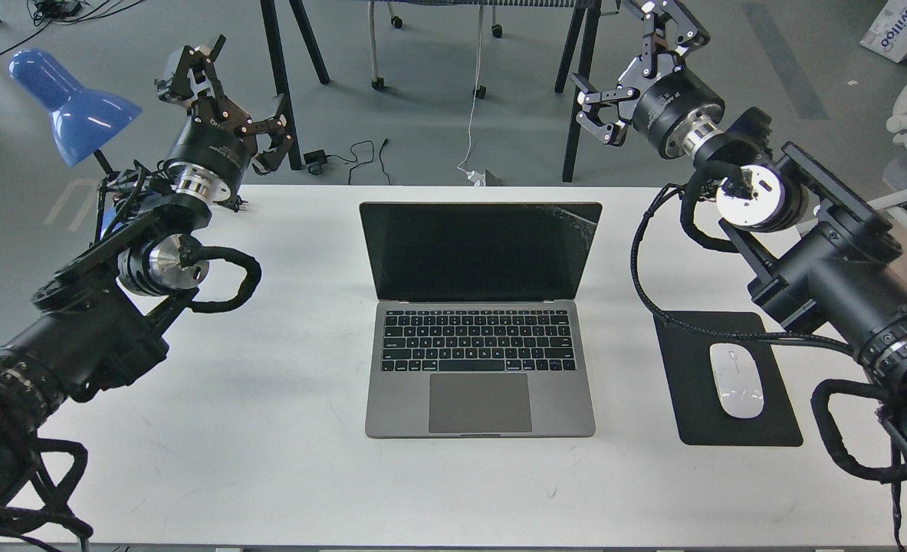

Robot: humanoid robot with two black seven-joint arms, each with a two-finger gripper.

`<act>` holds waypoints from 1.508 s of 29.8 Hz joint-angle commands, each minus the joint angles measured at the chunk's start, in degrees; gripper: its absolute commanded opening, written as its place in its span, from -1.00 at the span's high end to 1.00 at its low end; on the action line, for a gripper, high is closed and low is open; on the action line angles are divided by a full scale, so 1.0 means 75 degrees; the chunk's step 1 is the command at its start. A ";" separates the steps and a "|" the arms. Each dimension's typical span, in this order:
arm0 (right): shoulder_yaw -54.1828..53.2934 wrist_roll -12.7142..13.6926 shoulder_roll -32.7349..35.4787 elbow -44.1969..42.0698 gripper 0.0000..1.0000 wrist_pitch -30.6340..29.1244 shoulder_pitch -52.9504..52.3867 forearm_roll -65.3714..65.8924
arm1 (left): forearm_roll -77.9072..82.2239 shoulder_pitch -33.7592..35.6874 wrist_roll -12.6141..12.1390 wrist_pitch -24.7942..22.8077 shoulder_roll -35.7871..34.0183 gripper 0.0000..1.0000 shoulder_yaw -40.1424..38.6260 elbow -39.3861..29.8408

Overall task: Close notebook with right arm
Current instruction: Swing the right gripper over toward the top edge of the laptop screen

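The notebook is a grey laptop (480, 368) standing open in the middle of the white table (269, 460), its dark screen (480, 249) upright and facing me. My right gripper (633, 61) is open and empty, raised above and behind the screen's top right corner, well clear of it. My left gripper (227, 100) is open and empty, held high over the table's far left corner.
A white mouse (737, 379) lies on a black mouse pad (729, 437) to the right of the laptop, under my right arm. A blue desk lamp (70, 103) stands at the far left. Table legs and cables are on the floor beyond the table.
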State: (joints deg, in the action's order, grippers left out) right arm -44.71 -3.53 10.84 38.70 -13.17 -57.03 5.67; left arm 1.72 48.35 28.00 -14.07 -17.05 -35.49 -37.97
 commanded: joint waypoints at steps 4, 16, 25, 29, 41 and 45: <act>0.1051 -0.0045 -0.0191 -0.0050 -1.00 0.1051 -0.0563 0.0333 | -0.0006 -0.0001 0.0000 0.0001 0.0000 -1.00 -0.0002 0.0012; 0.1297 -0.0045 -0.0953 -0.0529 -1.00 0.1978 -0.0669 0.2314 | -0.0006 -0.0001 0.0000 0.0001 0.0000 -1.00 -0.0025 0.0000; 0.1894 -0.0033 -0.1094 -0.1105 -1.00 0.1955 -0.0727 0.2350 | -0.0006 -0.0013 0.0000 0.0001 0.0000 -1.00 -0.0025 0.0000; 0.2200 -0.0033 -0.1082 -0.1093 -1.00 0.1908 -0.0739 0.2350 | -0.0006 -0.0001 0.0000 0.0001 0.0000 -1.00 -0.0037 0.0000; 0.3137 0.0037 -0.1012 -0.0929 -1.00 0.1721 -0.0763 0.2315 | -0.0006 -0.0013 0.0000 0.0001 0.0000 -1.00 -0.0037 0.0000; 0.3184 0.0061 -0.1012 -0.0929 -1.00 0.1276 -0.0739 0.2315 | -0.0006 -0.0013 0.0000 0.0001 0.0000 -1.00 -0.0037 0.0000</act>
State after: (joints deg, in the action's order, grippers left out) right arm -21.17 -3.14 3.25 31.71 -1.66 -62.72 23.07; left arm 1.67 48.28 28.00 -14.06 -17.05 -35.77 -37.96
